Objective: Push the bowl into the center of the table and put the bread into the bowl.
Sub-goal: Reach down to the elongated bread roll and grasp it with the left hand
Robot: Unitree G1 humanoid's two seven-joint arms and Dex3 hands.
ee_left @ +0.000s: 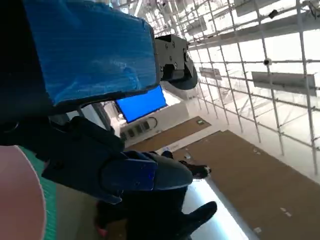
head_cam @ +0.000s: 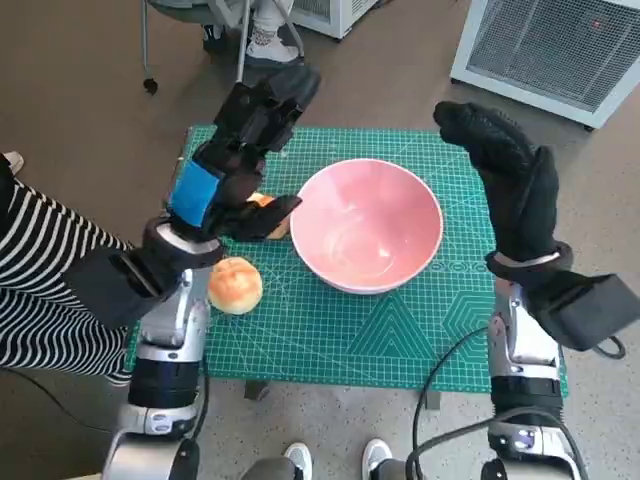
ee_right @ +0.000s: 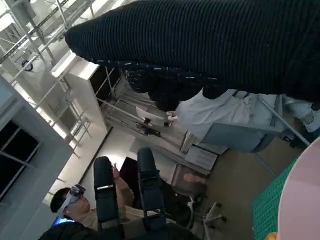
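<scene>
The green table (head_cam: 330,340) carries the pink bowl (head_cam: 368,224) near its middle, so the push looks done or almost done. Both hands are lifted above it – the right hand (head_cam: 500,165) spread and holding nothing, the left hand (head_cam: 240,165) with fingers apart, also holding nothing. The bread (head_cam: 235,285) lies beside the bowl – putting it inside is left to do
</scene>
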